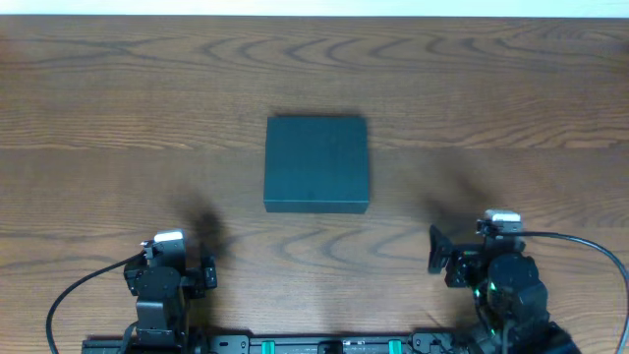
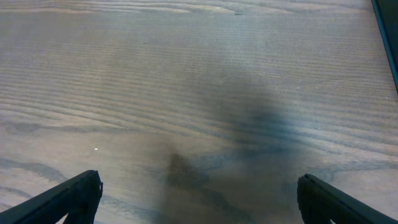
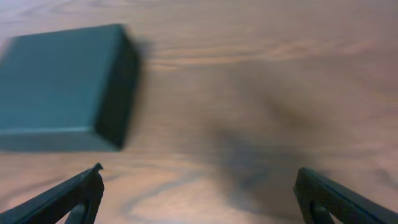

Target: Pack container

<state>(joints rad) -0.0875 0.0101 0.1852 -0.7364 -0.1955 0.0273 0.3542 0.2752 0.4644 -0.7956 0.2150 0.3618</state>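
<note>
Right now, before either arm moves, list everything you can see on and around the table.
box: one, dark teal, closed, middle of the table, nothing touching it
table: one, brown wood grain, under everything
cables: two, black, one trailing from each arm at the near edge
left arm: one, black, near edge, left of the box
right arm: one, black, near edge, right of the box
left fingers: two, black, spread open over bare wood, holding nothing
right fingers: two, black, spread open, holding nothing, box ahead to their left
</note>
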